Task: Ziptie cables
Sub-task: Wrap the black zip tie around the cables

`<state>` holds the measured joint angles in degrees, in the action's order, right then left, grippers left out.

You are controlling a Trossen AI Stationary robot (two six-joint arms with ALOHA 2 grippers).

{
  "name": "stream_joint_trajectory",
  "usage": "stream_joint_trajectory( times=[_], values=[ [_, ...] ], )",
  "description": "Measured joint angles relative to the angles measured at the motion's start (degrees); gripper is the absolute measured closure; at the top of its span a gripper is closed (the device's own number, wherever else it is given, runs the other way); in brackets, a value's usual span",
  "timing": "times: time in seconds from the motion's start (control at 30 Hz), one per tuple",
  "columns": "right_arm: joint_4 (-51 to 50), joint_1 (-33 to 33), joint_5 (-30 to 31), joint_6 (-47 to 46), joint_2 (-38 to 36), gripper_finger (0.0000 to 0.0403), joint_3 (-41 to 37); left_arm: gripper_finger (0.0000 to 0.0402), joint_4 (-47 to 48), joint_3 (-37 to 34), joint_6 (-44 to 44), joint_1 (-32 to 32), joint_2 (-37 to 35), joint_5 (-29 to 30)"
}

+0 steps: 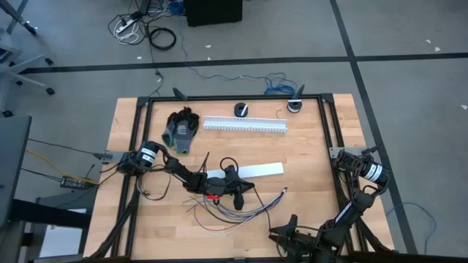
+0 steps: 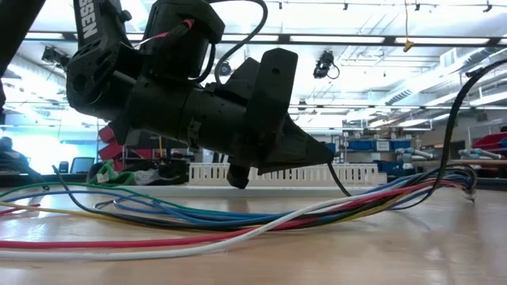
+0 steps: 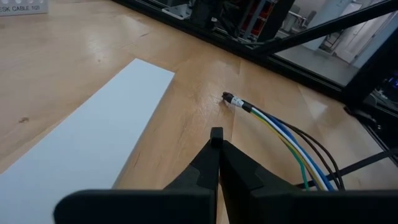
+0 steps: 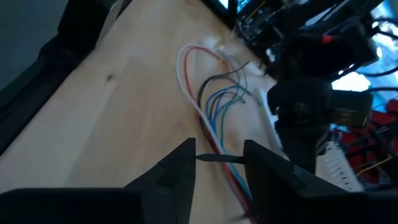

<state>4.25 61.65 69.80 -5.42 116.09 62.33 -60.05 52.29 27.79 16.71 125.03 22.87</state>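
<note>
- The left claw (image 1: 245,187) sits at the centre of the high view, pressed together on a thin dark zip tie. In its own wrist view the two tips meet in a single point low over the bare table (image 3: 74,56).
- Just beyond that point, toward the upper right of the left wrist frame, lies the capped end of the cables (image 3: 280,132). It is near the claw but not touching it.
- From that end the cables run away to the lower right of the frame, so the bundle's long axis carries on roughly in line with the claw rather than crossing it.
- In the high view the cables (image 1: 241,208) sweep from the lower left up to the right, fanned out at the left and gathered at the right. They pass just below the left claw.
- A white strip (image 1: 252,172) lies just above the claw, on the side away from the bundle.
- The right claw (image 1: 282,234) waits at the lower middle of the high view, below the bundle and facing it. A thin dark strip (image 4: 219,159) shows at its tip, and I cannot tell whether the claw grips it.
- The left claw looks the nearer of the two. Tying likely calls for gathering the bundle near its right end, between the two claws.
</note>
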Motion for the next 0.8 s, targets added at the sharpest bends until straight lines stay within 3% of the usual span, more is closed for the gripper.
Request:
stream_joint_trajectory(
  times=[0.17,0.4,0.67,0.8],
  values=[
    [4.85,0.00,2.53,5.48,-0.02,0.0274,-0.02,0.0401,-0.01,0.00,-0.11,0.00,0.02,-0.02],
    [12.04,-0.26,2.62,1.75,-0.04,0.0274,-0.02,0.0401,0.01,0.00,-0.26,0.02,0.02,-0.02],
    [10.75,-0.39,2.60,2.66,-0.04,0.0278,-0.02,0.0402,-0.01,0.00,-0.39,0.18,0.02,-0.03],
    [4.27,-1.40,0.86,-3.26,-0.04,0.0281,-0.05,0.0401,-0.01,0.00,-0.42,0.38,0.02,-0.07]
  ],
)
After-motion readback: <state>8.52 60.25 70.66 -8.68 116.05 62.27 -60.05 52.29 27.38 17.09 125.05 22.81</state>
